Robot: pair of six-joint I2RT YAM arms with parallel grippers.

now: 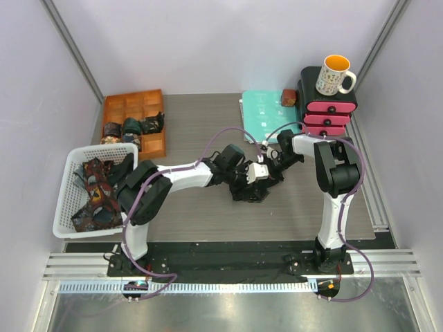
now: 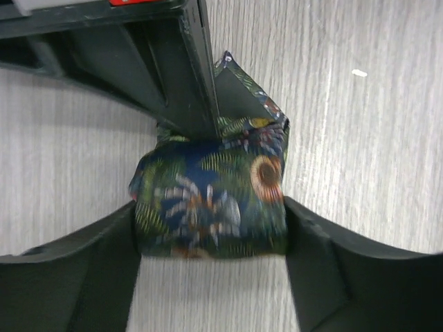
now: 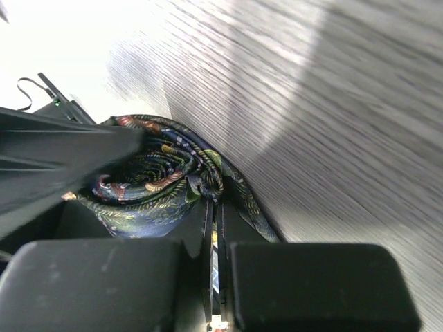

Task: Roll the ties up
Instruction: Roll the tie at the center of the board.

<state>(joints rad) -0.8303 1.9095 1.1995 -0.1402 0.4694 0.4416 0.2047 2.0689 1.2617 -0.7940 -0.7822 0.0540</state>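
In the middle of the bench both arms are bunched over one tie. It is a dark blue-green print with fans and leaves, already wound into a fat little roll. The left claw straddles it with its jaws wide, one pad against each flank, so it looks to have the bundle gripped at the sides. The right claw comes in from the far side, pinched shut on the loose pointed end that sticks out of the roll.

To me the winding looks all but done, and the step in hand is securing the bundle so it does not spring open.

The next move probably needs the right claw to let go of the end, or tuck it under, while the left keeps a steady squeeze. If that squeeze is too light, the fabric will likely unwind.

After that the roll probably goes to the orange tray at the far left, where other rolls sit in compartments and some compartments are free. More unrolled ties lie heaped in the white basket.
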